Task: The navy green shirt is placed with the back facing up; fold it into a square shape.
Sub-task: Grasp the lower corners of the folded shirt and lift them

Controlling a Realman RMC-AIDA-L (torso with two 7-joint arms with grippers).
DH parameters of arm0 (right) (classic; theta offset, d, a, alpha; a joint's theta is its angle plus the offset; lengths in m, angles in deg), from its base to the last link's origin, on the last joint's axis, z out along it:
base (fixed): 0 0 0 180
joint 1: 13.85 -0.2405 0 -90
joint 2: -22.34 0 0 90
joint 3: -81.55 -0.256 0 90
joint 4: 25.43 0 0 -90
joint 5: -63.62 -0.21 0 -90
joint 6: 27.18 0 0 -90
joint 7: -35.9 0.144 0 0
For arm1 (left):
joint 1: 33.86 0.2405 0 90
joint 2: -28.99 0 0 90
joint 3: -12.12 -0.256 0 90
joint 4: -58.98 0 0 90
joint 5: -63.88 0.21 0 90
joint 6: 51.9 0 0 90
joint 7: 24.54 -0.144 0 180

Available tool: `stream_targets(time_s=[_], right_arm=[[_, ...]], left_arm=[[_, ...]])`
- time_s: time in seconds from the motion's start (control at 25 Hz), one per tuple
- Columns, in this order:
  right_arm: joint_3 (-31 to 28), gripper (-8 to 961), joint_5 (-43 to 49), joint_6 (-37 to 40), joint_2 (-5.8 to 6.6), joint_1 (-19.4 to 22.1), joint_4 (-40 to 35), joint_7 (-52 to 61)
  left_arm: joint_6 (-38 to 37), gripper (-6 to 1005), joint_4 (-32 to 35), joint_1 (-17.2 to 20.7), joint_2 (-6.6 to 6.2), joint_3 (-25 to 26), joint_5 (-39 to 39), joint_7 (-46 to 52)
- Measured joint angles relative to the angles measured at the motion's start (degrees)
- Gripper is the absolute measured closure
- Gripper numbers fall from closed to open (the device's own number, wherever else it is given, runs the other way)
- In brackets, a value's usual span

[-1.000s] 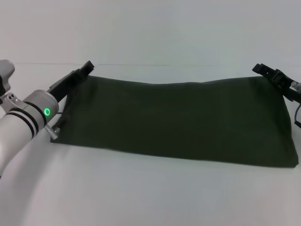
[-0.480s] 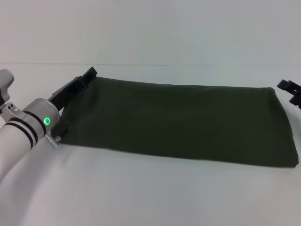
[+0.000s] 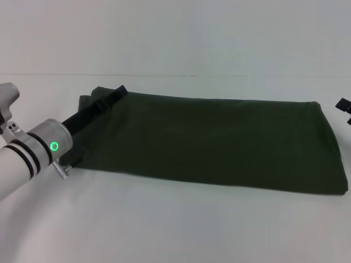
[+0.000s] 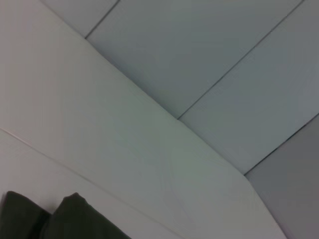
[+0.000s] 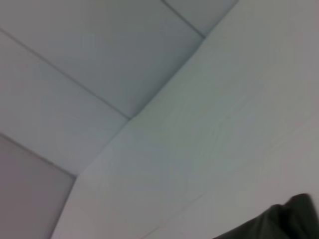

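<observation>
The navy green shirt (image 3: 208,139) lies flat on the white table (image 3: 164,230) as a long folded rectangle with its plain side up. My left gripper (image 3: 118,92) reaches over the shirt's far left corner, and a small lump of cloth shows just to its left. At the picture's right edge, only a dark sliver of my right gripper (image 3: 344,105) shows, apart from the shirt's far right corner. The left wrist view catches a bit of the shirt (image 4: 65,219) against the table. The right wrist view shows another dark edge of the shirt (image 5: 281,221).
The white table stretches around the shirt, with open surface in front and a pale wall (image 3: 175,33) behind it. My left arm (image 3: 33,150), with its green light, crosses the near left corner.
My right gripper has drawn back to the right, away from the far right corner. The left gripper has slid rightward over the far left corner. The shirt's far edge now lies flat.
</observation>
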Motion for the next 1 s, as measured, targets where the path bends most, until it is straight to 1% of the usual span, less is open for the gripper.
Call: stream_targets(time_s=[0.12,0.16,0.2,0.32,0.36,0.44,0.48,0.64,0.72,0.8,0.88,0.96,1.0], right_arm=[[1.2,117,0.6,7.5,0.72,0.8,-1.5,-1.2],[2.0,117,1.6,13.2,1.03,1.0,-2.4,-2.8],[2.0,117,1.6,13.2,1.03,1.0,-2.4,-2.8],[3.2,116,4.4,20.4,1.17,1.1,-4.2,-5.0],[3.8,116,5.9,21.9,1.13,1.1,-5.0,-5.3],[4.6,116,8.4,23.3,0.99,1.0,-6.0,-5.1],[4.8,116,10.0,23.4,0.97,0.9,-6.4,-4.4],[4.9,116,14.4,23.1,1.47,0.7,-6.6,-1.9],[4.9,116,15.3,23.1,1.65,0.9,-6.7,-1.5],[4.9,116,15.6,23.1,1.71,1.2,-7.1,-1.4],[4.9,116,15.6,23.1,1.71,1.4,-7.2,-1.3],[4.9,116,15.7,23.1,1.72,1.4,-7.3,-1.3],[4.9,117,15.8,23.1,1.74,1.4,-7.3,-1.3]], left_arm=[[-2.9,333,1.6,1.6,-1.43,-4.3,0.0,6.0],[-4.4,333,2.1,2.3,-2.09,-5.0,0.0,8.2],[-6.4,333,2.8,3.0,-2.92,-5.8,0.0,10.6],[-11.0,332,4.8,4.7,-5.06,-7.0,1.8,16.5],[-12.3,331,6.1,5.4,-5.87,-7.1,4.0,19.5],[-13.7,324,9.2,6.4,-6.80,-7.1,8.8,24.6],[-14.2,317,10.9,6.7,-7.06,-7.0,11.3,26.7],[-16.4,290,18.1,8.3,-8.88,-5.8,24.1,37.0],[-17.7,277,20.4,8.3,-9.87,-3.7,32.0,41.1],[-19.5,248,21.2,7.7,-10.71,-1.2,39.2,44.3],[-20.2,203,21.2,7.4,-11.07,0.2,42.4,45.7],[-20.3,159,21.2,7.2,-11.15,1.1,44.2,46.2],[-20.1,159,21.2,7.2,-11.17,1.2,44.4,46.2]])
